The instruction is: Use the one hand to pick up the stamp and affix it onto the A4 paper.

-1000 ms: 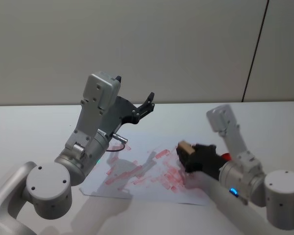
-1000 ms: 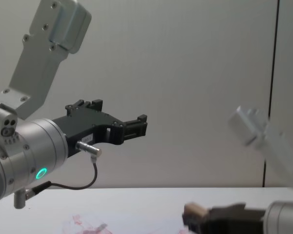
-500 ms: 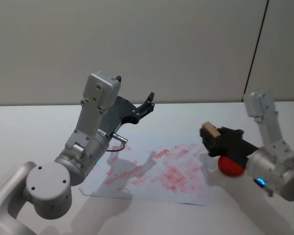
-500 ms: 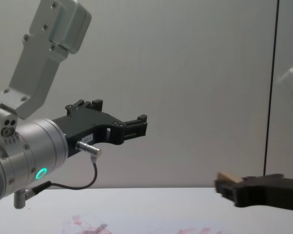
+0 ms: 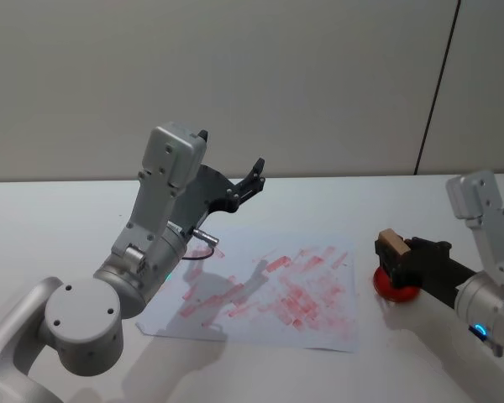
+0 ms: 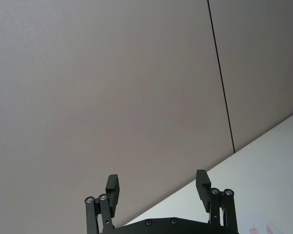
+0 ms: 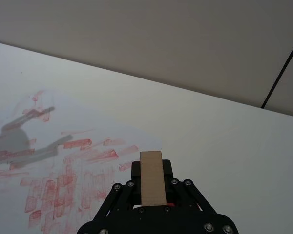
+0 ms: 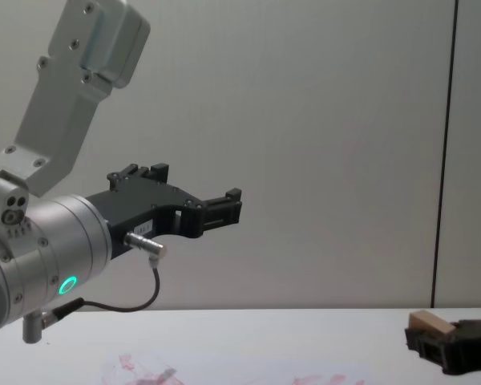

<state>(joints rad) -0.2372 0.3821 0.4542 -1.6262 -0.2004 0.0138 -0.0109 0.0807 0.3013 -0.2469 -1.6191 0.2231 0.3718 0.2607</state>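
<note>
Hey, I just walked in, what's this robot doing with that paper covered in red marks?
It is stamping. The right claw is shut on the wooden stamp and holds it off to the right of the A4 paper, over a round red ink pad on the white table. The sheet already carries many smudgy red prints. The left claw is open and raised in the air beyond the paper, holding nothing.

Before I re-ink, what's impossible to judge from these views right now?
- Whether the tan wooden stamp block touches the round red ink pad: the right gripper covers the gap in the head view.
- The stamp's inked face: hidden, facing down.
- The pad in the chest view: cut off below.
</note>
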